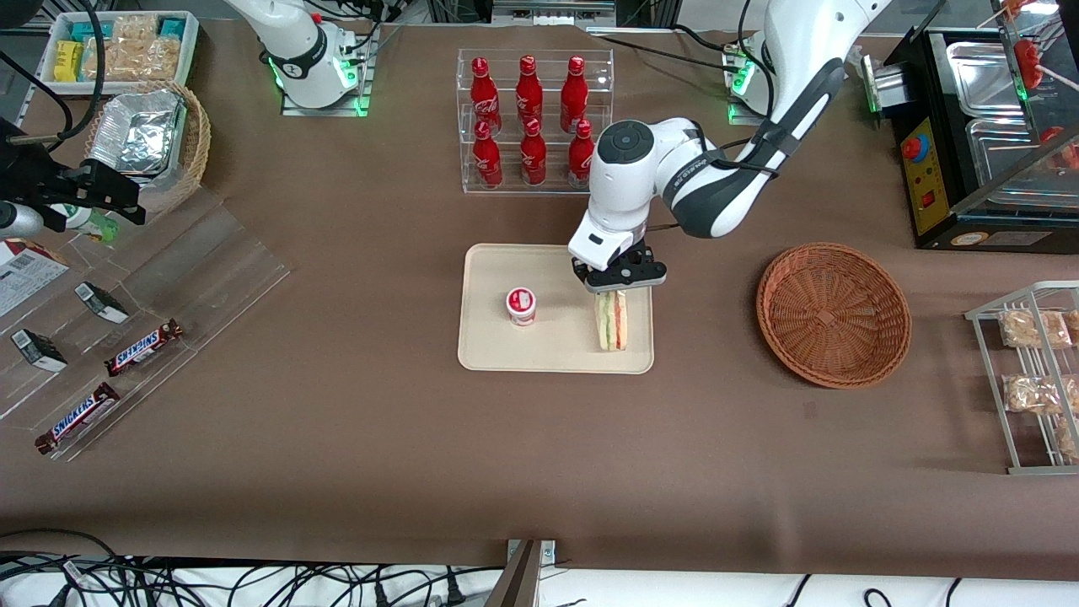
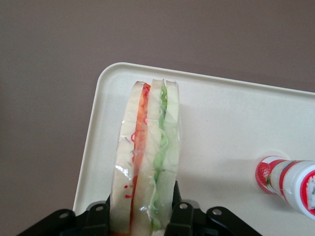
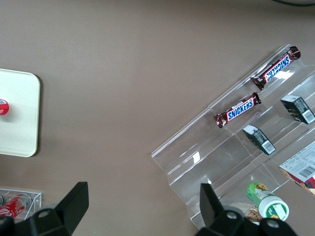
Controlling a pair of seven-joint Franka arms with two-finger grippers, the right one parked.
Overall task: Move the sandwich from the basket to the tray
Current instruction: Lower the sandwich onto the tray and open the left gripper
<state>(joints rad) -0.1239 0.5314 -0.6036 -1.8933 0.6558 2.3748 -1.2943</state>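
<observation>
The sandwich (image 1: 611,322) (image 2: 147,157), a wrapped wedge with red and green layers, stands on edge over the cream tray (image 1: 556,354) (image 2: 221,128), close to the tray's rim toward the working arm's end. My left gripper (image 1: 613,291) (image 2: 142,197) is shut on the sandwich, one finger pressed against each bread face. Whether the sandwich rests on the tray or hangs just above it, I cannot tell. The reddish-brown wicker basket (image 1: 833,314) sits empty on the table beside the tray, toward the working arm's end.
A small red-and-white cup (image 1: 521,305) (image 2: 290,186) stands on the tray beside the sandwich. A rack of red bottles (image 1: 531,118) stands farther from the camera. Acrylic shelves with Snickers bars (image 1: 143,347) lie toward the parked arm's end; a wire snack rack (image 1: 1037,379) toward the working arm's.
</observation>
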